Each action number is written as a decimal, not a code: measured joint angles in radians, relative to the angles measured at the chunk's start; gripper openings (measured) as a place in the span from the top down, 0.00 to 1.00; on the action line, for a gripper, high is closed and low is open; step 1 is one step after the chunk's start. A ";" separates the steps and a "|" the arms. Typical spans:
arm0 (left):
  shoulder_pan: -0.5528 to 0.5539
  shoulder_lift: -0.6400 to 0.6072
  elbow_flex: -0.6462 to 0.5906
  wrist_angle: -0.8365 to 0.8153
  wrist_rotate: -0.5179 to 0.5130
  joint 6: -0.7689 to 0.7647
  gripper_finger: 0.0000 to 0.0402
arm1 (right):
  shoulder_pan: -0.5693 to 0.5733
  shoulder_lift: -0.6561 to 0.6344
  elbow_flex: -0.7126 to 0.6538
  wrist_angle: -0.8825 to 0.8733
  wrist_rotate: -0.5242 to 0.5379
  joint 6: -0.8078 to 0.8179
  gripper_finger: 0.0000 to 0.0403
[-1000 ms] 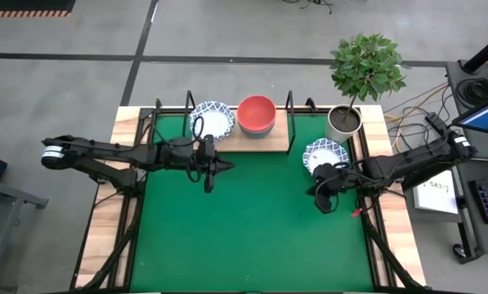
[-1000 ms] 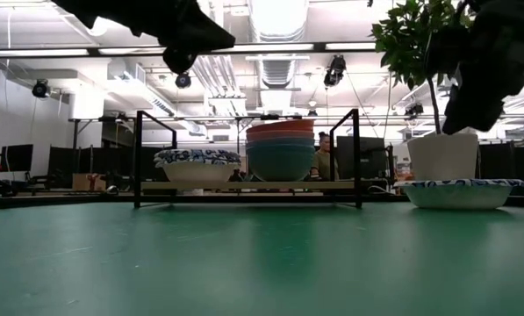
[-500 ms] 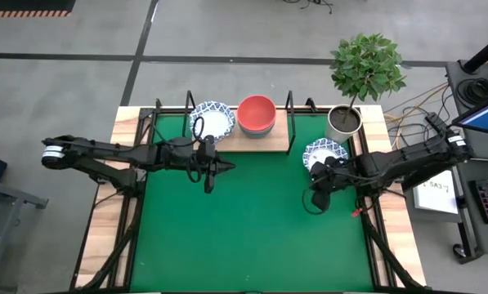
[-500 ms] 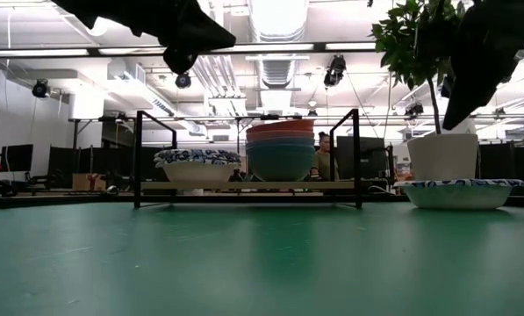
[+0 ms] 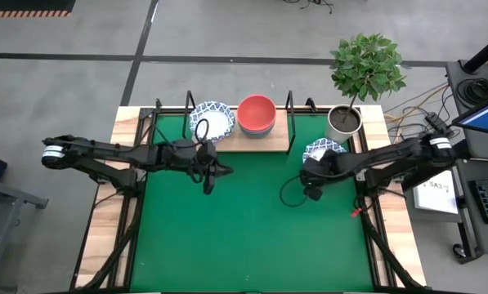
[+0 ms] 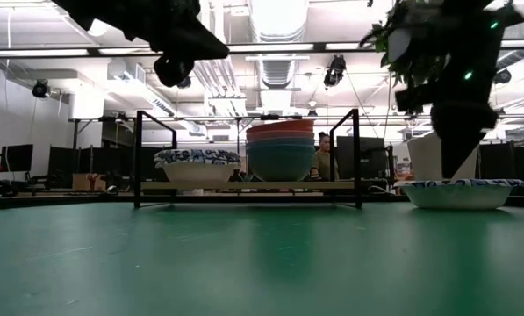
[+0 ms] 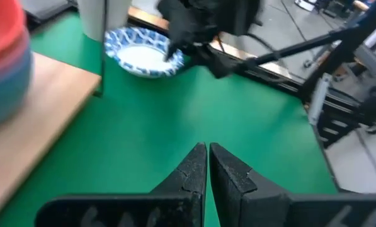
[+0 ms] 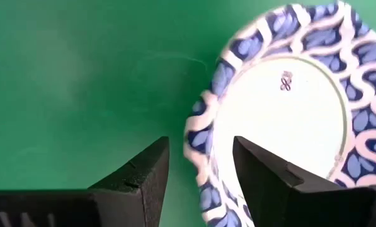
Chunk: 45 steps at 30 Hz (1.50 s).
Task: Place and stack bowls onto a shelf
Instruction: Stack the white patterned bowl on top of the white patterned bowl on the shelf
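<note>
Evidently the right gripper (image 8: 197, 165) hangs spread astride the rim of the patterned bowl (image 8: 282, 107) beside the shelf (image 5: 252, 139), poised to pinch; the left gripper (image 7: 208, 165) waits, fingers pressed together.

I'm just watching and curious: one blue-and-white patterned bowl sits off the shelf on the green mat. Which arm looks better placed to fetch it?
The right. Its gripper hangs open over the blue-and-white patterned bowl's rim, while the left gripper is shut, near the wooden shelf.
</note>
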<state>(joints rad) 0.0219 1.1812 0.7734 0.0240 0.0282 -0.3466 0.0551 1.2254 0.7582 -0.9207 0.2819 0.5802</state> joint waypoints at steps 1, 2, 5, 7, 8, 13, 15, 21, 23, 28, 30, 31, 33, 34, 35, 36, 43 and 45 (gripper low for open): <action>-0.005 0.000 0.000 -0.003 0.009 -0.013 1.00 | -0.017 0.017 0.000 0.008 -0.010 0.001 0.59; -0.011 0.000 0.000 -0.006 0.012 -0.024 1.00 | -0.033 0.032 0.000 0.022 -0.029 -0.001 0.60; -0.035 0.000 0.000 -0.012 0.014 -0.046 1.00 | -0.069 0.073 0.000 0.027 -0.058 0.002 0.62; -0.052 0.000 0.000 -0.012 0.013 -0.051 1.00 | -0.083 0.095 0.000 0.029 -0.046 0.000 0.63; -0.058 0.000 0.000 -0.012 0.013 -0.055 1.00 | -0.089 0.106 0.000 0.030 -0.041 -0.004 0.64; -0.083 0.000 0.000 -0.010 0.011 -0.064 1.00 | -0.092 0.136 0.000 0.043 -0.037 -0.041 0.75; -0.087 0.000 0.000 -0.009 0.010 -0.064 1.00 | -0.090 0.136 0.000 0.045 -0.037 -0.043 0.85; -0.087 0.023 0.000 0.020 0.007 -0.064 1.00 | -0.059 0.083 0.000 0.085 -0.057 -0.032 0.97; -0.087 0.041 0.000 0.038 0.007 -0.064 1.00 | -0.032 0.053 0.000 0.117 -0.090 -0.056 0.97; -0.092 0.124 0.000 0.133 0.007 -0.006 1.00 | 0.069 -0.014 0.000 0.280 -0.225 -0.142 0.98; -0.095 0.171 0.000 0.214 0.007 0.045 0.99 | 0.111 -0.031 0.000 0.362 -0.247 -0.177 0.98; -0.098 0.196 0.000 0.251 0.007 0.073 0.99 | 0.128 -0.033 0.000 0.401 -0.260 -0.185 0.98; -0.102 0.249 0.000 0.349 0.008 0.131 0.96 | 0.151 -0.033 0.000 0.477 -0.286 -0.188 0.98; -0.104 0.274 0.000 0.390 0.013 0.162 0.95 | 0.159 -0.031 0.000 0.502 -0.294 -0.188 0.98; -0.106 0.295 0.002 0.422 0.018 0.192 0.92 | 0.167 -0.027 0.000 0.520 -0.298 -0.188 0.98; -0.107 0.315 0.012 0.430 0.024 0.222 0.90 | 0.172 -0.024 0.000 0.537 -0.306 -0.188 0.98; -0.132 0.481 0.150 0.421 0.064 0.414 0.65 | 0.187 0.004 0.000 0.567 -0.315 -0.199 0.98; -0.135 0.542 0.201 0.390 0.070 0.448 0.59 | 0.187 0.009 0.000 0.572 -0.314 -0.199 0.98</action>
<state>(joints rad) -0.1134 1.7232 0.9748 0.4140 0.0986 0.1013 0.2424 1.2347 0.7578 -0.3489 -0.0322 0.3814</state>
